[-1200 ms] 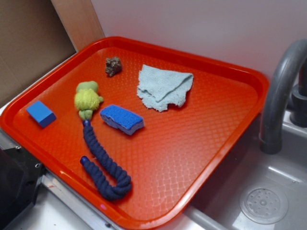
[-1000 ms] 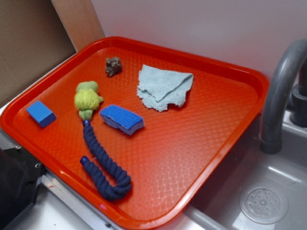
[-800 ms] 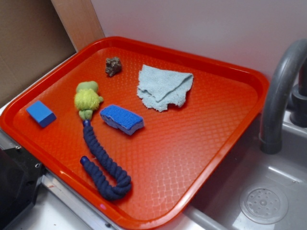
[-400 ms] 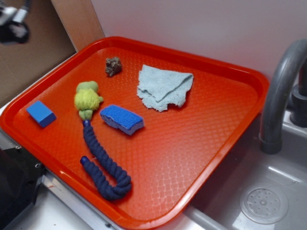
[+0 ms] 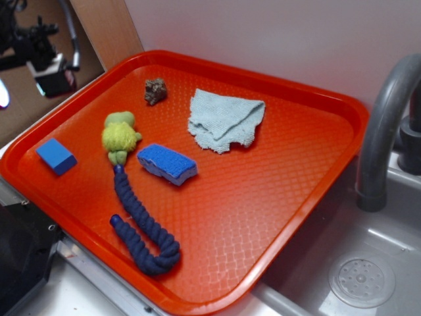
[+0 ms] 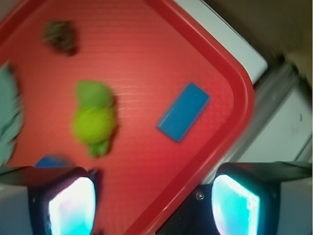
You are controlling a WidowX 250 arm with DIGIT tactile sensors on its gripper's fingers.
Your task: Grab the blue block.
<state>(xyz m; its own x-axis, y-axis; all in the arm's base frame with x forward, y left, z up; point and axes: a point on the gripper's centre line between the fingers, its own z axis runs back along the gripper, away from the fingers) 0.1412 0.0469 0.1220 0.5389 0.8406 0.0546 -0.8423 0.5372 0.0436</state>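
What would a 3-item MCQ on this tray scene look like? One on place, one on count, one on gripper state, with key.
1. Where on the red tray does the blue block lie?
A. by the near-left rim
B. on the cloth
C. in the sink

2. How many blue or navy things lie on the tray?
A. one
B. two
C. three

3. What state is the gripper in?
A. shut on the block
B. open, holding nothing
C. shut on the rope

Key:
1. A: the exterior view shows the block alone beside the left rim, apart from the green-yellow toy.
2. C: the block, the blue sponge and the navy rope.
3. B: in the wrist view the fingers stand wide apart with nothing between them, above the tray.
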